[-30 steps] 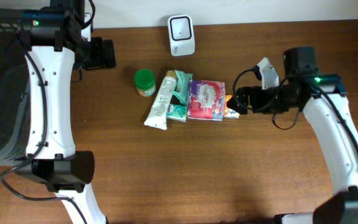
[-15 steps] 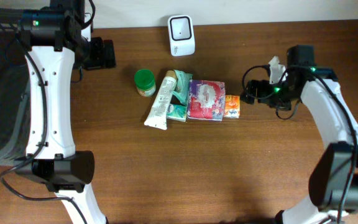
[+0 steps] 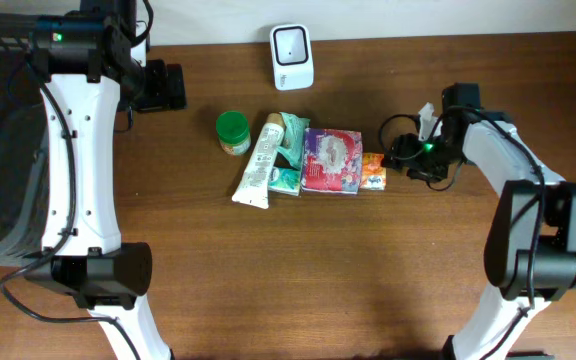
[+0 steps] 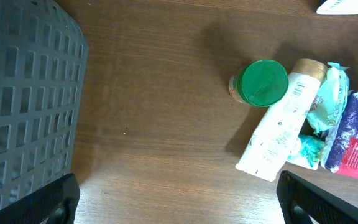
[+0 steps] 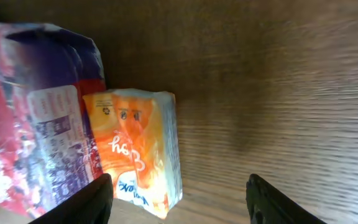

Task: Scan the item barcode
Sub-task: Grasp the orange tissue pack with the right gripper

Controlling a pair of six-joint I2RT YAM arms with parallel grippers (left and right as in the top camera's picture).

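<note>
— Logging the right side first. Where does the right gripper stand?

— Low over the table, at the right end of the row of goods. Its jaws are parted with a clear gap, and they have hold of nothing.

— And the orange packet?

— Lying flat on the wood, last in the row, its long edge against the purple-and-red pack. In the wrist view its near corner reaches in between the fingers, close to one of them, while the other stands well clear. Whether the near finger touches the wrapper, I cannot tell.

— Markings on it?

— White script and some small print on the top face (too blurred to read).

— Scanner?

— White, standing at the back edge of the table behind the row, well apart from the packet.

— Left gripper?

— Spread wide and empty, hovering near the back left of the table beside the dark mesh basket. Its camera looks down on the green-lidded jar, just beside the white tube, with the teal pouch on the tube's far side.
</note>
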